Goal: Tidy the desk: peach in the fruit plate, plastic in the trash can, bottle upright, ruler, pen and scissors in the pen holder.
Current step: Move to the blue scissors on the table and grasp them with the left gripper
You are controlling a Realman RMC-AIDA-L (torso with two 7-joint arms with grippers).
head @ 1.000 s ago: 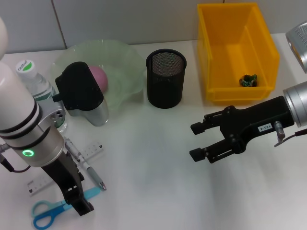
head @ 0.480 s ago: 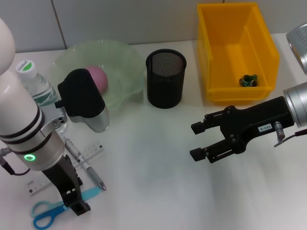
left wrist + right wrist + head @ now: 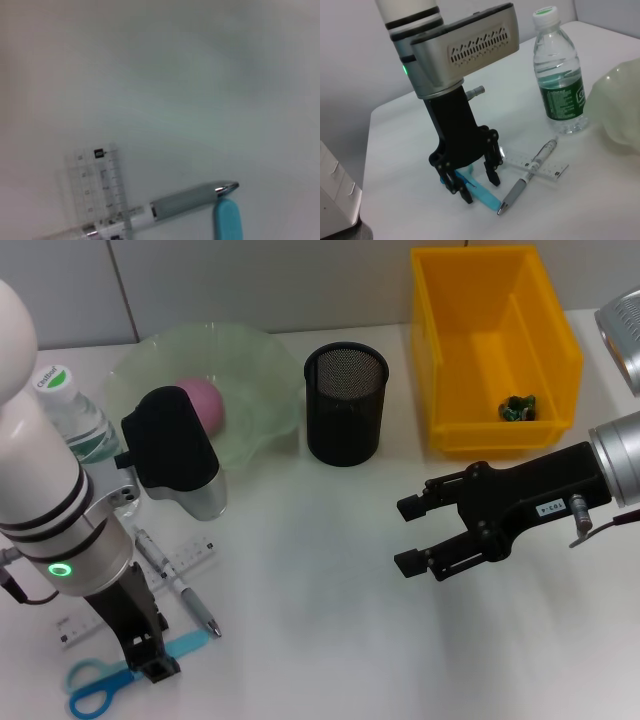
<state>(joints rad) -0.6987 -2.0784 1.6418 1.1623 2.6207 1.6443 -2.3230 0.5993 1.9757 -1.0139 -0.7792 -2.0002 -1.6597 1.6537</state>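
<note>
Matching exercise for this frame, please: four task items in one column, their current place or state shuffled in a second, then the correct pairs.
Items
1. peach
2. bottle
3. scissors
4. pen

Places or states
A. standing upright on the desk
B. lying across the ruler
C. in the fruit plate
D. flat on the desk, under the open left gripper

Pairs: 1-C, 2-A, 3-D, 4-B

Counted on the one desk are one peach, one fruit plate, one trash can, one bottle, one ruler, one pen, one pair of scissors, one pen holder, and two grippers, left gripper and right gripper.
</note>
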